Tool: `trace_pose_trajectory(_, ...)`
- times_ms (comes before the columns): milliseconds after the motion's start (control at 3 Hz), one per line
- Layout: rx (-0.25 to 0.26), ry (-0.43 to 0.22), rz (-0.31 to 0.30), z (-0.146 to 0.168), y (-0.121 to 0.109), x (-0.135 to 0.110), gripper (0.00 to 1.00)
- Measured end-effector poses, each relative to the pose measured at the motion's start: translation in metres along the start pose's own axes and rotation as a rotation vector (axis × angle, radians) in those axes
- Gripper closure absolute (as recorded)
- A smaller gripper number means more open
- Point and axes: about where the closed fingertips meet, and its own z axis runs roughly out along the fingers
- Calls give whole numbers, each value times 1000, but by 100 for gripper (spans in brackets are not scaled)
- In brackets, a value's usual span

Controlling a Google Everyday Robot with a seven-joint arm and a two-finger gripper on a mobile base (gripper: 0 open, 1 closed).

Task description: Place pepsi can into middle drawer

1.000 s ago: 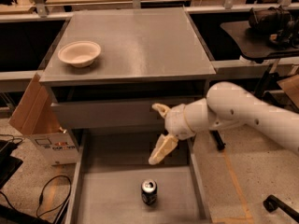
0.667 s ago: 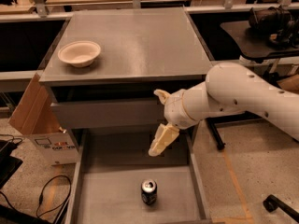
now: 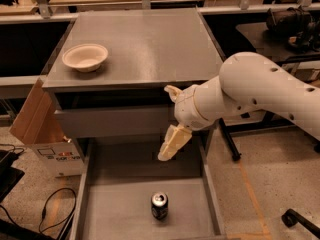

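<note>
The pepsi can (image 3: 159, 206) stands upright on the flat grey floor of the pulled-out middle drawer (image 3: 115, 214), near the front centre. My gripper (image 3: 169, 119) hangs above the drawer's back part, in front of the cabinet, well above and behind the can. Its two beige fingers are spread: one points down (image 3: 172, 143), the other sticks up by the cabinet top's edge (image 3: 172, 91). It holds nothing.
A beige bowl (image 3: 85, 57) sits on the grey cabinet top (image 3: 145, 44) at the left. A drawer with a plain grey front (image 3: 110, 121) is slightly out above the open one. A cardboard box (image 3: 45, 134) and cables lie left; a chair base is right.
My arm has risen almost straight up, with the gripper a little higher above the drawer. The can has stayed in place on the drawer floor.
</note>
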Motion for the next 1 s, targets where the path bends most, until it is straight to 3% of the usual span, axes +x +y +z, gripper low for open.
trace_pose_trajectory(333,48,98,-30,-35,-30,0,0)
trace_pose_trajectory(667,153,312,-36,-106,-77,-5,0)
trace_pose_trajectory(1000,220,479,7,-149,-103,2,0)
